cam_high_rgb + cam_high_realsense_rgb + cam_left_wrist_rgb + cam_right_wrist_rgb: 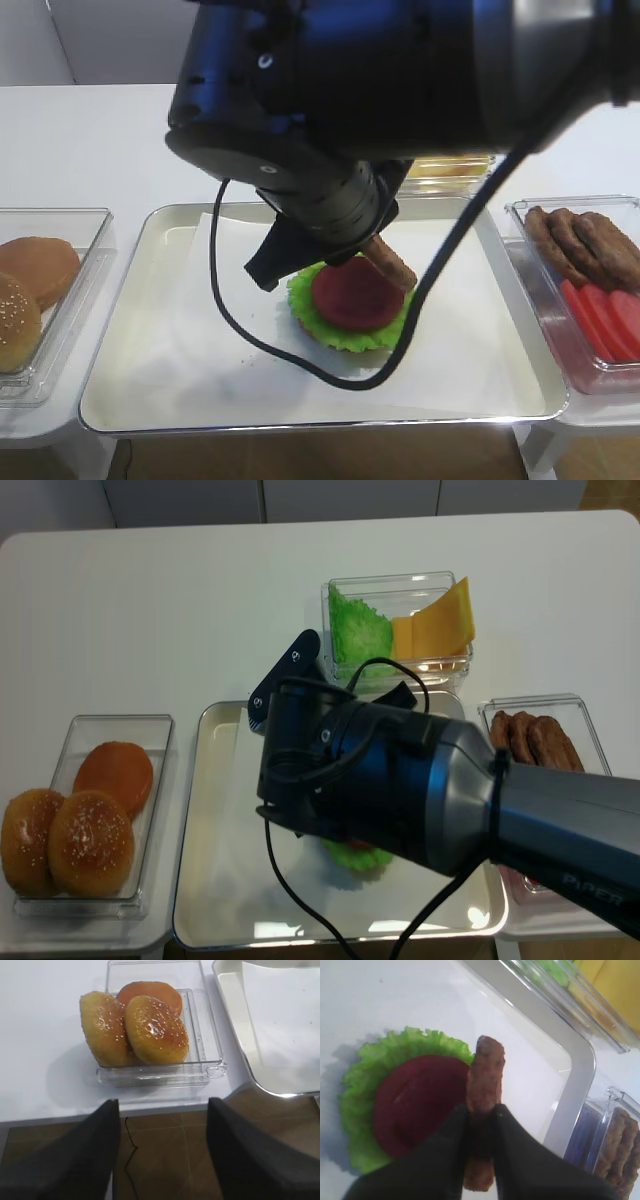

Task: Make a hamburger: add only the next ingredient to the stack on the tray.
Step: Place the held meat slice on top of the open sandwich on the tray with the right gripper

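One high camera looks from the near side, low and close, across the tray (140, 400); the other looks down at a slant from higher up. Both share that tray. The right wrist camera sits close above the stack (395, 1110); the left wrist one faces the bun box (160, 1067), left.

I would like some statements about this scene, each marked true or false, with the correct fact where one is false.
1. The right gripper holds a meat patty on edge between its jaws. True.
2. The patty already lies flat on the tomato slice. False: it is still gripped, standing on edge at the slice's rim.
3. The lettuce leaf lies under the tomato slice on the tray. True.
4. The left gripper is shut on a bun. False: its jaws are open, holding nothing, in front of the bun box.
5. The cheese shares a box with the buns. False: it sits beside loose lettuce.
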